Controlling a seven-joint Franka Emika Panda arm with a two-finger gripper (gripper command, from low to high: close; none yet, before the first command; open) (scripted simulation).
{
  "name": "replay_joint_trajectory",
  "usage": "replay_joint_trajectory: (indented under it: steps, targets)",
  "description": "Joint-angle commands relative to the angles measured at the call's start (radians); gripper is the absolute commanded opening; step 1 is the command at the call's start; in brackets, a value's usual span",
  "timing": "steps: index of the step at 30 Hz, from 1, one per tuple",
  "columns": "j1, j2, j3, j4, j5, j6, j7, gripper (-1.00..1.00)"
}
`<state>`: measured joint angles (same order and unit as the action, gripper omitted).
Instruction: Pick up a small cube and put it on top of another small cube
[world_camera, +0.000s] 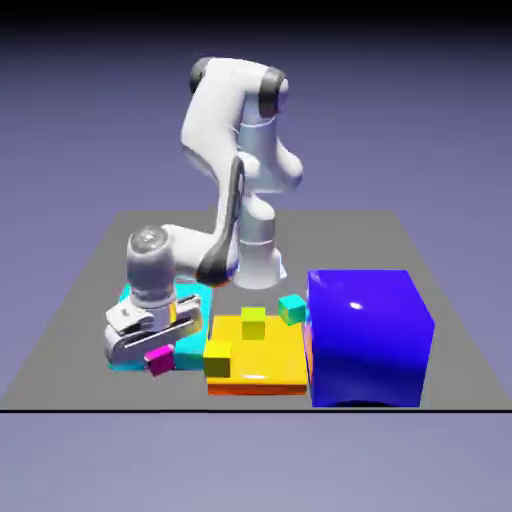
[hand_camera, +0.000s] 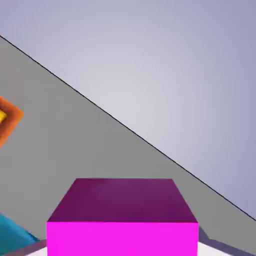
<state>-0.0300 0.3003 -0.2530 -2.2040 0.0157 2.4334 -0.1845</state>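
Note:
The small cube (world_camera: 160, 360), magenta and glossy, sits between the fingers of my gripper (world_camera: 160, 350) at the front edge of a flat cyan block (world_camera: 195, 322), on the exterior view's left. The hand is tilted and its jaws are closed against the cube's sides. In the hand view the small cube (hand_camera: 122, 220) fills the bottom middle and hides both finger tips. Whether it rests on the table or hangs just above it I cannot tell. Other small cubes are a yellow one (world_camera: 217, 357), a yellow-green one (world_camera: 253, 320) and a teal one (world_camera: 292, 309).
A flat yellow-orange slab (world_camera: 265, 365) lies right of the gripper and carries the yellow cubes. A big blue block (world_camera: 368, 335) stands at the exterior view's right. The grey table's front edge (world_camera: 60, 408) runs close below the gripper.

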Motion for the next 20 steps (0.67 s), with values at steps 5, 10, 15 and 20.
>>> replay_joint_trajectory:
  steps: [5,10,15,20]
  targets:
    - [0.072,-0.181,0.048,-0.086,-0.083,-0.088,0.079,-1.0]
    - [0.085,-0.162,0.062,-0.128,-0.094,-0.025,0.093,-1.0]
    - [0.079,-0.092,0.064,-0.149,-0.082,0.066,0.085,1.0]
    - [0.091,-0.229,0.061,-0.108,-0.105,-0.112,0.1,1.0]
